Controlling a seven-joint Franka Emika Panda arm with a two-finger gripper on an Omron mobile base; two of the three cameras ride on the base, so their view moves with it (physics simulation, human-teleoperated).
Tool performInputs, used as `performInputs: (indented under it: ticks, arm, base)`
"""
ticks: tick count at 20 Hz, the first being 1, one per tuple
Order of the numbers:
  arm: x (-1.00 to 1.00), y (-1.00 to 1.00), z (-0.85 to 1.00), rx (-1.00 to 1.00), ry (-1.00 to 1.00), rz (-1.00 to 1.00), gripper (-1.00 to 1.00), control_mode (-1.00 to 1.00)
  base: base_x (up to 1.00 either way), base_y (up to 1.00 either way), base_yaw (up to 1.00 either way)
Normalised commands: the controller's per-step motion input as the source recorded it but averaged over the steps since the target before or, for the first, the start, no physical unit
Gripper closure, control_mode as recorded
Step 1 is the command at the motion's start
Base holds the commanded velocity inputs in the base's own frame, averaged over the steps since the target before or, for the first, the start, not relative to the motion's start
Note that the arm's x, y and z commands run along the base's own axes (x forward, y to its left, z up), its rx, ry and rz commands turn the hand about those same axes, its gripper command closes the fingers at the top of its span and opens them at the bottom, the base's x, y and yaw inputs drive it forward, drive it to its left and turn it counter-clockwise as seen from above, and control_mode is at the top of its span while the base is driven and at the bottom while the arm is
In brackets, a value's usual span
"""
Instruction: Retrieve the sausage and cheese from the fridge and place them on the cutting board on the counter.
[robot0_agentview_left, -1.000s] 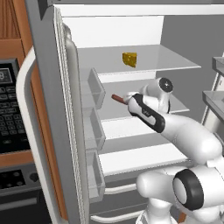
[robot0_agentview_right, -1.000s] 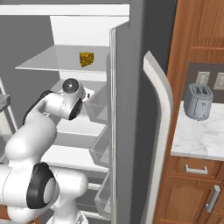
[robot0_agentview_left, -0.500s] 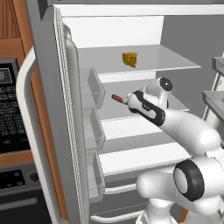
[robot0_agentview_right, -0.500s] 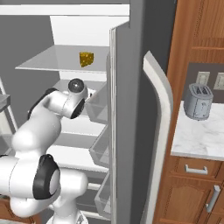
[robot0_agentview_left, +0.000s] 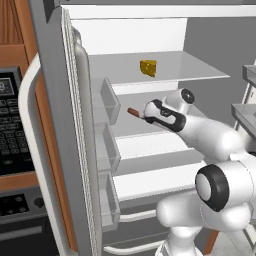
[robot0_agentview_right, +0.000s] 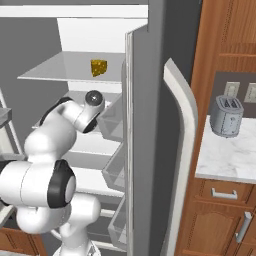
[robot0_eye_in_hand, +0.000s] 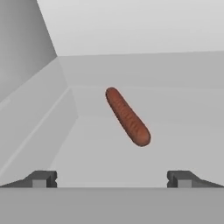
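The fridge stands open, its white shelves showing. The sausage, a short reddish-brown cylinder, lies on the middle glass shelf. My gripper is inside the fridge just right of it, open and holding nothing. In the hand view the sausage lies diagonally ahead, between and beyond the spread fingertips, untouched. One shelf higher sits the yellow cheese, a wedge also visible from the right. The cutting board is out of view.
Door bins hang on the open left door close to my hand. The right door with its pale curved handle stands open. A toaster rests on a marbled counter top. A black oven panel is at left.
The arm has stretched a little deeper into the fridge, bringing the hand closer to the sausage. The jaws stay wide and the sausage and cheese have not moved.
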Motion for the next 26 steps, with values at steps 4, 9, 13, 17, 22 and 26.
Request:
performInputs:
  ticks: [4,9,13,17,22,26]
  arm:
    - [0.31,0.07,-0.08,0.00,0.00,0.00,-1.00,-1.00]
    - [0.27,0.10,-0.11,-0.03,0.00,0.00,-1.00,-1.00]
    - [0.29,0.07,-0.10,-0.04,0.00,0.00,-1.00,-1.00]
    - [0.25,0.01,-0.18,-0.05,0.00,0.00,-1.00,-1.00]
    - [0.26,0.00,-0.18,-0.09,0.00,0.01,-1.00,-1.00]
    - [0.22,0.00,-0.16,-0.06,0.00,0.01,-1.00,-1.00]
  base:
    - [0.00,0.00,0.00]
    - [0.00,0.00,0.00]
    - [0.00,0.00,0.00]
    - [0.00,0.00,0.00]
    - [0.00,0.00,0.00]
    - [0.00,0.00,0.00]
